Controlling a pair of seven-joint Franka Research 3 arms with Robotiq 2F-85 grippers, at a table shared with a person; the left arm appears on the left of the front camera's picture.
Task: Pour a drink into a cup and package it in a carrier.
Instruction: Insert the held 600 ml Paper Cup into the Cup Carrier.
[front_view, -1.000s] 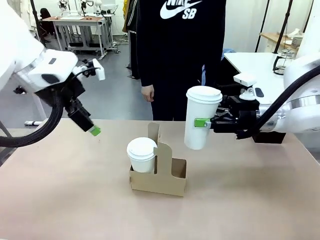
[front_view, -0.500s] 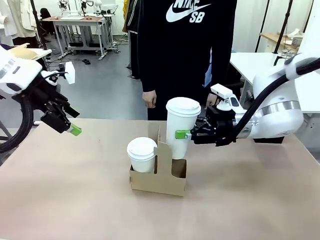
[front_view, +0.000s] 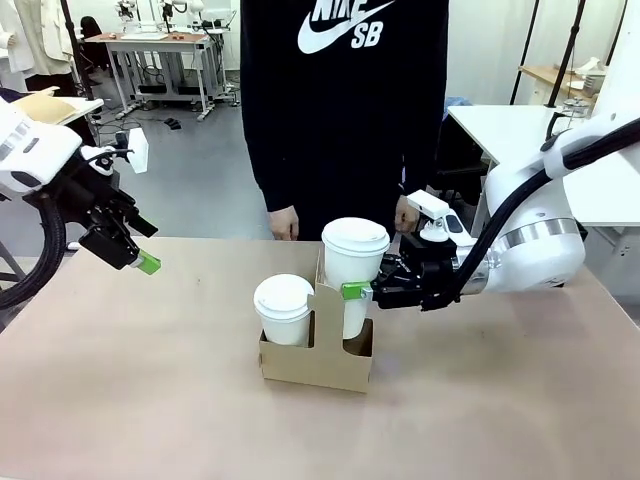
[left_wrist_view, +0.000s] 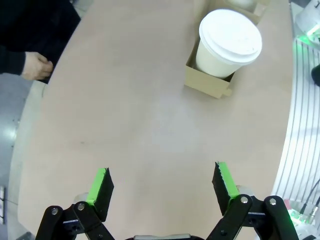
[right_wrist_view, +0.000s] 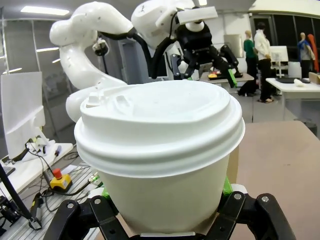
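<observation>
One lidded white cup (front_view: 284, 310) in brown carrier (front_view: 318, 362), another being lowered in; right pincer (front_view: 358, 291) grasping taller; left pincer (left_wrist_view: 161, 182) released

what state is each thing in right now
tall cup: lidded, upright, gripped by the right end effector, being lowered into the carrier's right slot
short cup: lidded, seated in the left slot
carrier: upright on the table, only the left slot filled
right end effector: shut on the tall cup
left end effector: open, empty, above the table
</observation>
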